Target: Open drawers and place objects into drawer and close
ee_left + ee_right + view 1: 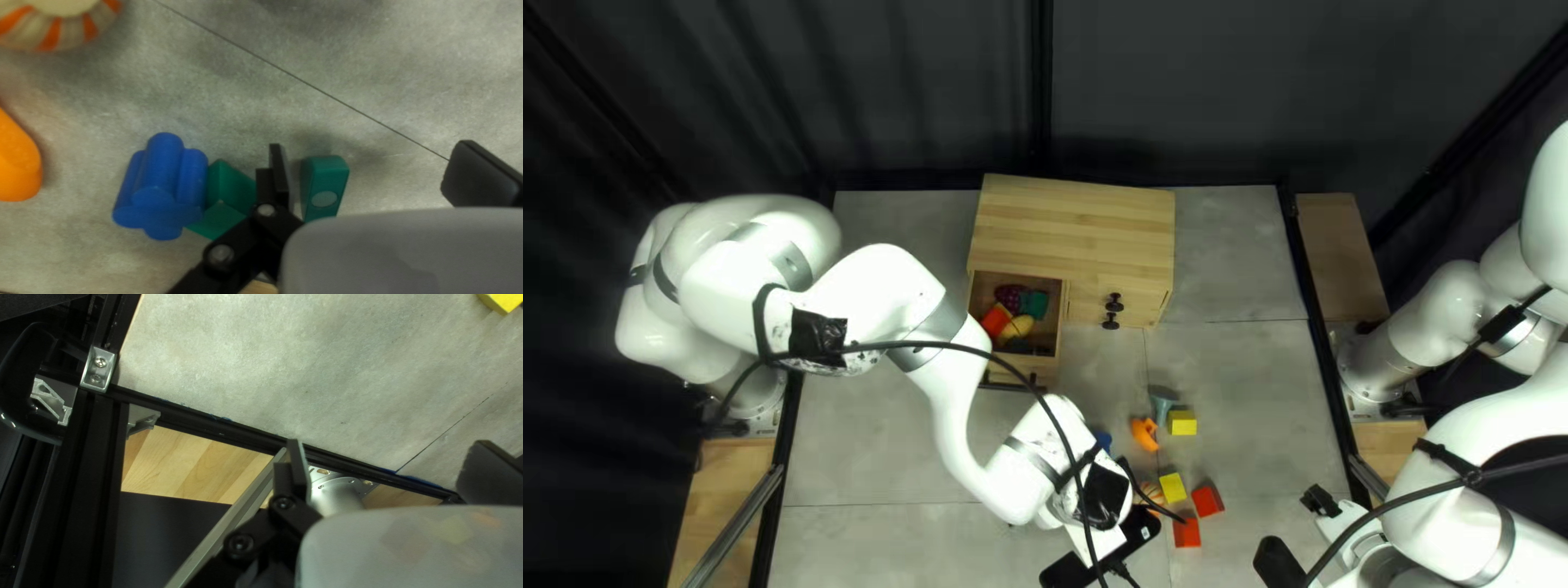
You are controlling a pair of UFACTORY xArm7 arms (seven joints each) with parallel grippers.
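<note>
1. The drawer (1026, 371) stands open at the cabinet's (1076, 223) left side in the top left view, with red, yellow and green things inside.
2. The left gripper (1105, 550) is spread wide; one green block (325, 188) lies between its fingers, nearer one of them, ungripped.
3. Just outside that finger lies another green block (226, 198), against the blue block (163, 185).
4. The right gripper (1299, 531) is spread wide too, holding nothing.
5. Between the grippers lie two red blocks (1207, 501) and a yellow block (1172, 487); an orange thing (1145, 433) lies nearer the cabinet.
</note>
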